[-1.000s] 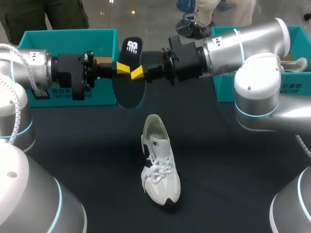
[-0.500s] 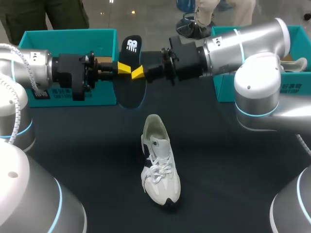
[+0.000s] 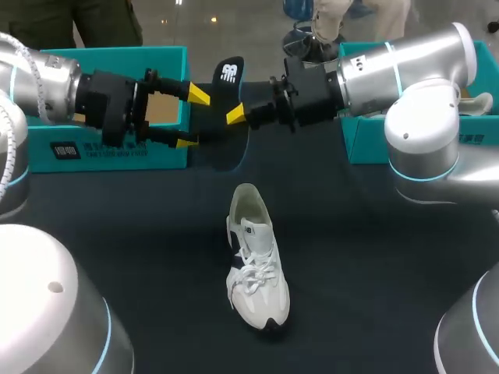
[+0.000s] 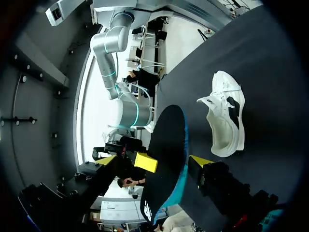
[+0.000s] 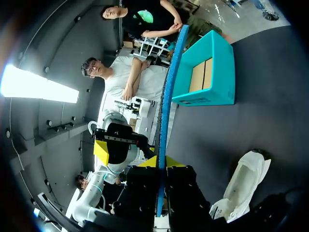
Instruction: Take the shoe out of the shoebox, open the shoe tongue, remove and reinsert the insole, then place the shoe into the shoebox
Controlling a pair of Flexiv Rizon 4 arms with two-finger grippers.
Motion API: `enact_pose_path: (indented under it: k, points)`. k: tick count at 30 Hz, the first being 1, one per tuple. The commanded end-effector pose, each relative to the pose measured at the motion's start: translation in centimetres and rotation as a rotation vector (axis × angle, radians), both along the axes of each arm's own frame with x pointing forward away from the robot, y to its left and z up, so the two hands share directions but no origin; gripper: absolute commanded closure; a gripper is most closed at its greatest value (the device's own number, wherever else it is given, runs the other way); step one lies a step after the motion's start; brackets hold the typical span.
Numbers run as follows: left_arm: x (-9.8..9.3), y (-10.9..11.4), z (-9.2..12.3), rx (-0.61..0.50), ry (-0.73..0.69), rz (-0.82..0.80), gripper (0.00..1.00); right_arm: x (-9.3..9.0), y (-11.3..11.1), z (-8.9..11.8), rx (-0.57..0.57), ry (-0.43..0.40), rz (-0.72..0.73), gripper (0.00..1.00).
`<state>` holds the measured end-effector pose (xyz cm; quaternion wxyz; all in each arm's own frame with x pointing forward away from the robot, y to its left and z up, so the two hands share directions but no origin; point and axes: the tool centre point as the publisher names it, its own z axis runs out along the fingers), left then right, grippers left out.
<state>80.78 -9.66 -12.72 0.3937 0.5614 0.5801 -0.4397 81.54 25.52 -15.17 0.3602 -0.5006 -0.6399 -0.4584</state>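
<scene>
Above the desk's (image 3: 374,257) far side, right claw (image 3: 238,117) pinches the black insole (image 3: 230,78) upright; left claw (image 3: 192,118) hangs spread just left of it. White shoe (image 3: 256,265) lies nearer, mid-desk.

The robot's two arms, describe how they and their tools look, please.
The left arm and right arm are rounded silver-grey tubes with thin light-blue rings at the joints. Each ends in a black wrist block and a black tool, the left tool and right tool, with two fingers tipped bright yellow. A white braided cable runs along the left arm.
</scene>
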Motion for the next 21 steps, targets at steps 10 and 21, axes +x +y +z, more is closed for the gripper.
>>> enact_pose_path:
  k: [10,21]
  points:
    - [-0.01,1.5,0.67,0.052,0.012,-0.05,0.0,0.21,-0.78,-0.46,-0.005,0.017,0.001,1.0]
    - [-0.01,1.5,0.67,0.052,0.012,-0.05,0.0,0.21,-0.78,-0.46,-0.005,0.017,0.001,1.0]
